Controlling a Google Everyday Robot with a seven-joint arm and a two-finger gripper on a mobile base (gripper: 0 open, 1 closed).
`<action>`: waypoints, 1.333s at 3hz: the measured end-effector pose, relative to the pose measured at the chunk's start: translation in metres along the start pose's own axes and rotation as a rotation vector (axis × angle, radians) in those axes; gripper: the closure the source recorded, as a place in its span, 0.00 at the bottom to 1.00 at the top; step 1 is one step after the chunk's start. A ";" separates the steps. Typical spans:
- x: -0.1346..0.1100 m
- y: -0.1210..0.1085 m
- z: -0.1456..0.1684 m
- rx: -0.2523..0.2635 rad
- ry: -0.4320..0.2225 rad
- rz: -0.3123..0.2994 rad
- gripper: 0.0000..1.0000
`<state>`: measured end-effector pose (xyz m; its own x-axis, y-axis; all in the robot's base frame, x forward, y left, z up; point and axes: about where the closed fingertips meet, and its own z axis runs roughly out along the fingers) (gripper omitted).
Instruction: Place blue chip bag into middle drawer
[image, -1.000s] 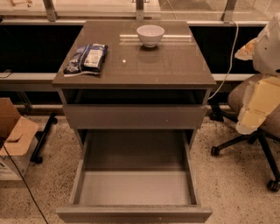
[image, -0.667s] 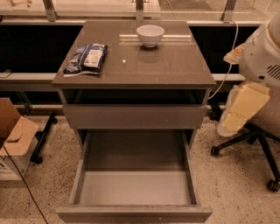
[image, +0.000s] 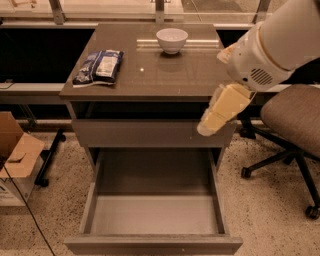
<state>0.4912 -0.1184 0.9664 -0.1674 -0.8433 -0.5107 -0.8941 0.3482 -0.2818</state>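
Note:
The blue chip bag lies flat on the left side of the cabinet top, with its white label facing up. The middle drawer is pulled out wide below, and its grey floor is bare. My arm reaches in from the upper right. Its cream-coloured gripper hangs down in front of the cabinet's right front corner. It is well to the right of the bag, above the drawer's right side, and holds nothing that I can see.
A white bowl stands at the back middle of the top. The shallower drawer front above the open drawer is shut. An office chair stands on the right. A cardboard box sits on the floor at the left.
My arm has swung in from the right edge toward the left and now reaches the cabinet's right front corner. The bag, bowl and drawer have not moved.

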 end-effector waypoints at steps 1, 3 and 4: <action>-0.038 -0.026 0.026 -0.005 -0.124 0.018 0.00; -0.045 -0.029 0.041 0.000 -0.150 0.052 0.00; -0.078 -0.034 0.080 -0.012 -0.215 0.073 0.00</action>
<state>0.5678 -0.0319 0.9502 -0.1407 -0.7088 -0.6913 -0.8881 0.3989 -0.2283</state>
